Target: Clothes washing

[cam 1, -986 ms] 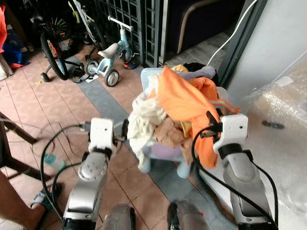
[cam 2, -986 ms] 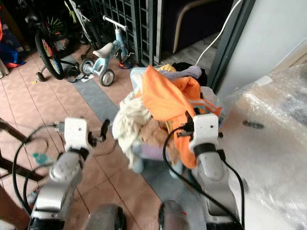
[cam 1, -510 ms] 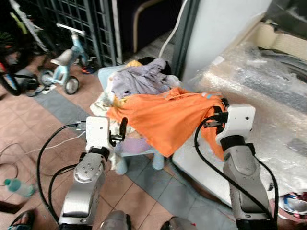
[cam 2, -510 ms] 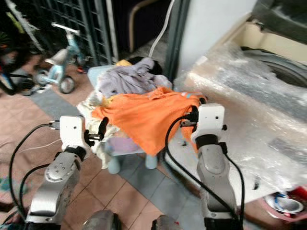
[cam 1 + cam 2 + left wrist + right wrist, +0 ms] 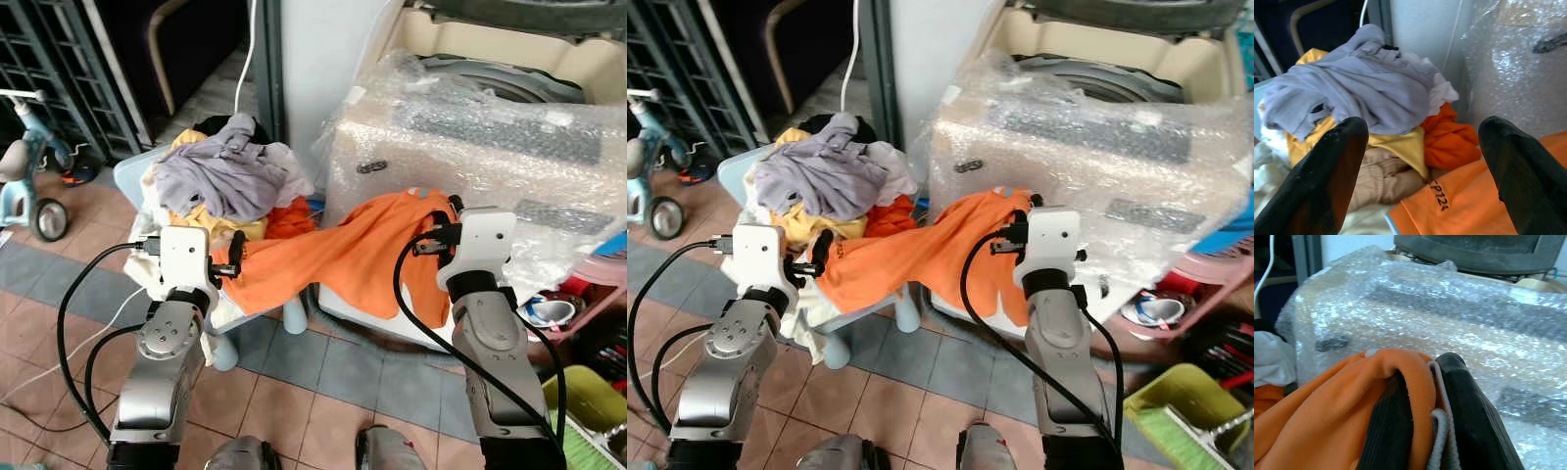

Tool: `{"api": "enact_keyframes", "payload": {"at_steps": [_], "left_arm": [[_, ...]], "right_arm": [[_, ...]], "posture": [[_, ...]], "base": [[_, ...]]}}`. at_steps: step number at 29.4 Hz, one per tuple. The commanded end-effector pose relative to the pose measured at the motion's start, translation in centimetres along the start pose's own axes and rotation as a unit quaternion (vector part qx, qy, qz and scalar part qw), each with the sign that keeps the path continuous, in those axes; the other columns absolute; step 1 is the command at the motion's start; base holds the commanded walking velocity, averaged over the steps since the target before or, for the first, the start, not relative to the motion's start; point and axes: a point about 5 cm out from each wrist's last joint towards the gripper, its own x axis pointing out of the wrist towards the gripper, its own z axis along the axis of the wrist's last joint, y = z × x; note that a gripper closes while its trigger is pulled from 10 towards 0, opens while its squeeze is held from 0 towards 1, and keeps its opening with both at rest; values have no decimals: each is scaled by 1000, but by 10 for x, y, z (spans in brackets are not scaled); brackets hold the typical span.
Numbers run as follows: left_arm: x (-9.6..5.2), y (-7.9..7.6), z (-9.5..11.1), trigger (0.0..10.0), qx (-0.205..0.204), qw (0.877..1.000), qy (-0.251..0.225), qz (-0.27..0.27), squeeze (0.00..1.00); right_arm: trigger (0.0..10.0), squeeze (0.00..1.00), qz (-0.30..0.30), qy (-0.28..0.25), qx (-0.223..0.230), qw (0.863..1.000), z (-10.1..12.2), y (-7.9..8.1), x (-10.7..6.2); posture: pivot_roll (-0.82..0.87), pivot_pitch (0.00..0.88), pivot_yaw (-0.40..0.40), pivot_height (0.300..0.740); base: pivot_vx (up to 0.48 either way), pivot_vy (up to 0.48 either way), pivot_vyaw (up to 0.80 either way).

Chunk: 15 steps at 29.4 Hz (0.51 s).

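An orange shirt (image 5: 355,257) stretches from the laundry pile across to my right gripper (image 5: 452,211), which is shut on one end of it; the right wrist view shows the cloth (image 5: 1400,377) pinched between the black fingers (image 5: 1464,401). My left gripper (image 5: 236,251) is open beside the shirt's other end, its fingers (image 5: 1327,171) spread wide over the pile. The pile (image 5: 220,176) of grey, yellow and white clothes lies on a pale blue stool (image 5: 132,176). A washing machine (image 5: 490,108) wrapped in bubble wrap stands to the right, its top open.
A white wall corner with a cable (image 5: 245,59) rises behind the stool. A small blue tricycle (image 5: 24,186) stands at the far left. A green basin (image 5: 588,401) and a pink tub (image 5: 598,264) sit on the floor at the right. Tiled floor (image 5: 323,392) lies below.
The camera has turned right, bringing the washing machine to the middle. My right gripper has carried the orange shirt off the pile toward the machine; the shirt now hangs stretched between pile and gripper.
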Motion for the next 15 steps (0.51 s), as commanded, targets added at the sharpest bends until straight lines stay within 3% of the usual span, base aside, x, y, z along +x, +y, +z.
{"api": "enact_keyframes", "payload": {"at_steps": [1, 15], "left_arm": [[-2, 3, -3, 10000, 4, 1000, 9, 4, 0], [-2, 4, -4, 10000, 13, 1000, 11, 1, 0]], "right_arm": [[10000, 0, -10, -21, 1, 1000, 9, -1, 4], [10000, 0, -20, -19, -5, 1000, 6, -3, 6]], "posture": [[-34, 114, 36, 740], [-18, 102, 38, 740]], "base": [[0, 0, -800], [0, 0, -800]]}}
